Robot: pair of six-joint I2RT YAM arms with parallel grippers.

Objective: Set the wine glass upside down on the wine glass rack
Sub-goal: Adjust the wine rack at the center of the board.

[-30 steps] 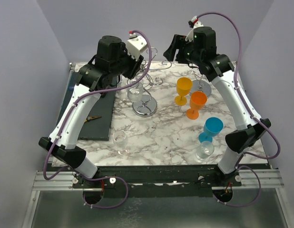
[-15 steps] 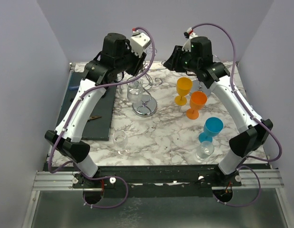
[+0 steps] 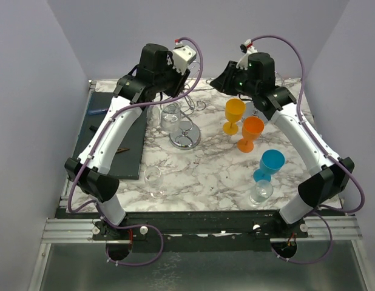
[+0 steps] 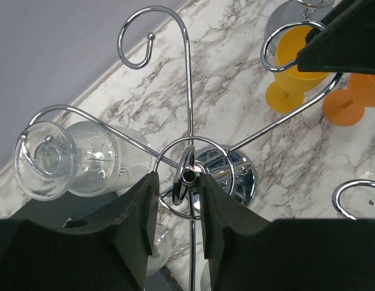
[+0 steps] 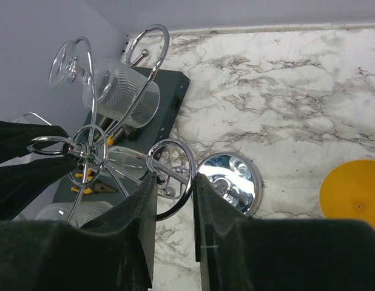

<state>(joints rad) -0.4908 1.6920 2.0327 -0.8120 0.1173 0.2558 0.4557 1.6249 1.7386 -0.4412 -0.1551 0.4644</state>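
My left gripper (image 4: 179,179) hangs over the top of the rack (image 4: 236,176). Its jaws are almost together, with the rack's centre knob in the slit between them. I cannot tell whether the pads press on the knob. My right gripper (image 5: 175,177) comes in from the other side, and its jaws are just as narrow. One wire loop of the rack lies across the gap at its fingertips, and again I cannot tell whether it is pinched.

The glass (image 4: 93,160) is clear and ribbed. It hangs on the rack with its foot caught in the hook of one arm and its bowl pointing away from the hook. That arm is on the left side of the rack, towards the dark mat (image 3: 118,145).

The rack's chrome base stands on the marble table (image 3: 206,170), near the far edge. Right of it stand a yellow glass (image 3: 234,111) and an orange glass (image 3: 252,129), close together. A blue glass (image 3: 272,161) stands nearer to me. Two more clear glasses stand upright near the front, one left (image 3: 153,177) and one right (image 3: 261,191).
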